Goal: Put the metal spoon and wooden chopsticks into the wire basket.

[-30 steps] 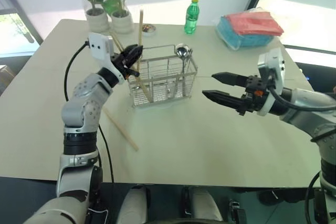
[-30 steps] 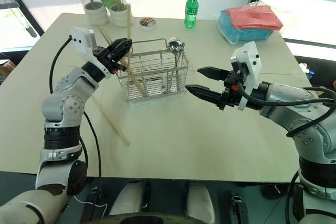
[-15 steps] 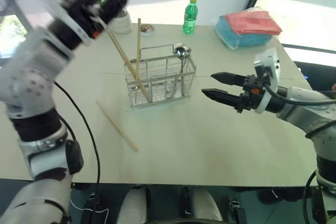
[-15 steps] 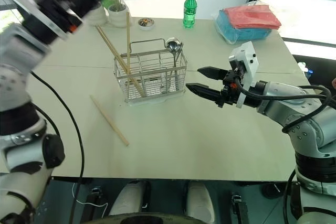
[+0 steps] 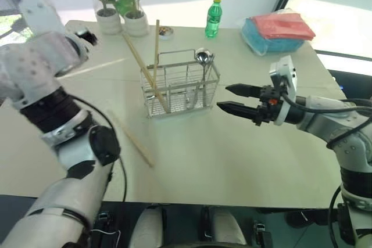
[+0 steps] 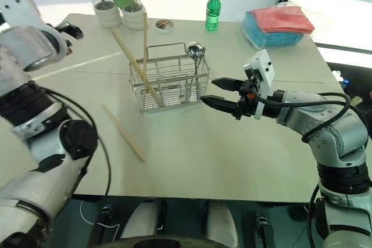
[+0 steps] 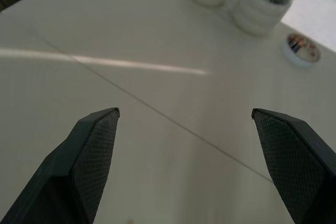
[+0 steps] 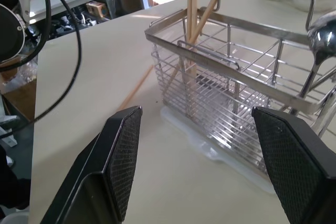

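wire basket (image 5: 180, 88) in the middle of the frame | metal spoon (image 5: 201, 57) and two wooden chopsticks (image 5: 156, 56) stand in it | one more stick (image 5: 131, 139) lies on the table (image 5: 221, 155) lower left of it | left gripper (image 7: 184, 129) jaws wide, empty, seems far left | right gripper (image 5: 229, 98) jaws apart, empty, just right of basket

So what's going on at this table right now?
The robot is loading a wire basket. The metal spoon and two wooden chopsticks already stand in it; one more chopstick lies on the table to its left. The left hand is open and empty, away from the basket. The right hand hovers open beside it.
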Action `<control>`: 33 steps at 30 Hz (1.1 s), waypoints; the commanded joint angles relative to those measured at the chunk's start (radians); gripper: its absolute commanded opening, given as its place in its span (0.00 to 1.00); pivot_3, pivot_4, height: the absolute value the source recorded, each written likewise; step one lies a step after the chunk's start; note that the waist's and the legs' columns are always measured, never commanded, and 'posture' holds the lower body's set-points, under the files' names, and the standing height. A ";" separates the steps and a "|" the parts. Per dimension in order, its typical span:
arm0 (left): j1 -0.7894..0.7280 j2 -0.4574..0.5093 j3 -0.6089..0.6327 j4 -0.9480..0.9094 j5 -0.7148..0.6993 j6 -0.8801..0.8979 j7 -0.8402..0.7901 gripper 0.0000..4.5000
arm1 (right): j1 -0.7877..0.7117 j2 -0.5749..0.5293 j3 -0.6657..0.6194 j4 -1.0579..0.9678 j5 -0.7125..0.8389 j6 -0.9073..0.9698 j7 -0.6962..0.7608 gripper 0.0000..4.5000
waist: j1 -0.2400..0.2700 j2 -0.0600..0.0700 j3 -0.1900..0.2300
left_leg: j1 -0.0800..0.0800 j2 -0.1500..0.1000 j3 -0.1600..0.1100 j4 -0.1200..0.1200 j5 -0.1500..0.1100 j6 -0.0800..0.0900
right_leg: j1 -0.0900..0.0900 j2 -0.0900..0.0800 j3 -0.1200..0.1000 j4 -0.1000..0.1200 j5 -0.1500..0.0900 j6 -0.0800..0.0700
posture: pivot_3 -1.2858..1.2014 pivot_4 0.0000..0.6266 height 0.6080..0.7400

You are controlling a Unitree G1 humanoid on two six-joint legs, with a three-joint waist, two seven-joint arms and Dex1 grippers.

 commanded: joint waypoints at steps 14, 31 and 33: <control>0.148 -0.148 0.055 0.218 0.300 0.013 -0.023 0.95 | 0.035 -0.017 -0.059 -0.086 0.025 0.003 0.001 0.77 | 0.001 0.000 0.000 | -0.001 -0.001 0.000 0.000 0.002 -0.003 | -0.001 -0.001 0.000 0.000 0.000 0.000 | 0.52 0.24 0.83; 0.143 -0.171 0.138 0.399 0.427 -0.063 -0.101 0.01 | 0.099 -0.054 -0.088 -0.150 0.074 0.018 0.012 0.77 | -0.005 0.012 -0.008 | 0.002 0.000 0.001 -0.002 0.001 -0.003 | 0.000 -0.001 0.000 0.000 0.000 0.000 | 0.52 0.24 0.83; 0.139 -0.160 0.147 0.405 0.433 -0.069 -0.105 0.01 | 0.114 -0.076 -0.085 -0.163 0.082 0.012 0.058 0.77 | -0.004 0.012 -0.008 | 0.002 0.000 0.001 -0.002 0.001 -0.003 | 0.000 0.000 0.000 0.000 0.000 0.000 | 0.52 0.24 0.83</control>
